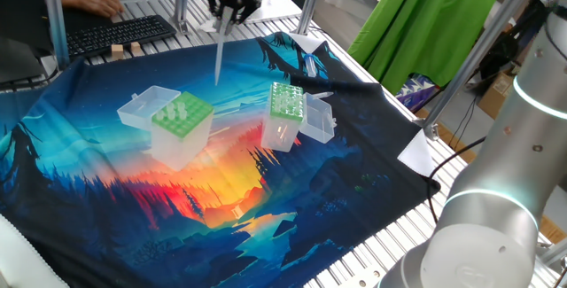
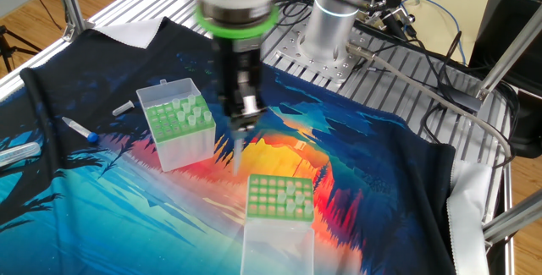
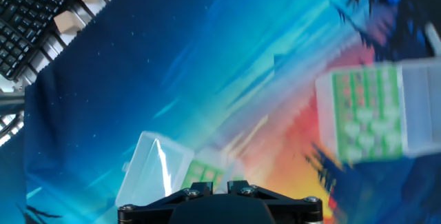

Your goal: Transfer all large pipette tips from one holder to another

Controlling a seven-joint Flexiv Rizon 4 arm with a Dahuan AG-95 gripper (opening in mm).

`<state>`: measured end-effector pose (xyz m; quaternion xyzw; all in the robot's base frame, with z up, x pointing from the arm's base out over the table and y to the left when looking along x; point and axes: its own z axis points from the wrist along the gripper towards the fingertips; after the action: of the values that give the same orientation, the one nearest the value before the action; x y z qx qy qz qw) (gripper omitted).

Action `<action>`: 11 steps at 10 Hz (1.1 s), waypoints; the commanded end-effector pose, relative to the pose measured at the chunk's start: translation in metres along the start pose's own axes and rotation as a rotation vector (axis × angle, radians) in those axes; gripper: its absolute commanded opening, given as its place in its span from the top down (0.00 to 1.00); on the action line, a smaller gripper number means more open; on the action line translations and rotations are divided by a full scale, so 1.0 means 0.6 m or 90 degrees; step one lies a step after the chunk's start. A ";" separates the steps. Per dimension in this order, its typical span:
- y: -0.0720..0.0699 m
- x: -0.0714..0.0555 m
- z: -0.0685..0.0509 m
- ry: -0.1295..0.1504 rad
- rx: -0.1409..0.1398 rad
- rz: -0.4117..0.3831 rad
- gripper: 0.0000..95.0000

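Note:
My gripper (image 1: 227, 19) hangs high over the cloth, shut on one large pipette tip (image 1: 219, 58), a long pale cone pointing straight down. In the other fixed view the gripper (image 2: 245, 129) and the blurred tip (image 2: 236, 158) are between the two boxes, above both. The holder with the light-green, wide-holed top (image 1: 182, 113) (image 2: 279, 197) stands with its clear lid (image 1: 144, 106) open. The narrower box with the finely dotted green top (image 1: 288, 100) (image 2: 177, 118) also has its lid open. In the hand view the gripper (image 3: 215, 184) is above the wide-holed holder (image 3: 203, 172), and the narrower box (image 3: 362, 114) lies to the right.
A colourful printed cloth (image 1: 106, 190) covers the table. A keyboard (image 1: 115, 33), small wooden blocks (image 1: 124, 50) and a person's hand (image 1: 97, 3) are at the far edge. Two small tubes (image 2: 80, 129) (image 2: 17, 152) lie beside the narrower box. Metal frame posts (image 1: 306, 0) stand around the table.

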<state>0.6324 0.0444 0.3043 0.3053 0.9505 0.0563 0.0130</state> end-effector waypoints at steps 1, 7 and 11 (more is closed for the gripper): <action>-0.005 -0.027 0.007 -0.004 0.005 -0.037 1.00; -0.019 -0.080 0.025 -0.005 0.006 -0.086 1.00; -0.020 -0.086 0.029 -0.002 0.000 -0.089 1.00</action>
<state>0.6679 0.0058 0.2853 0.2399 0.9689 0.0574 0.0177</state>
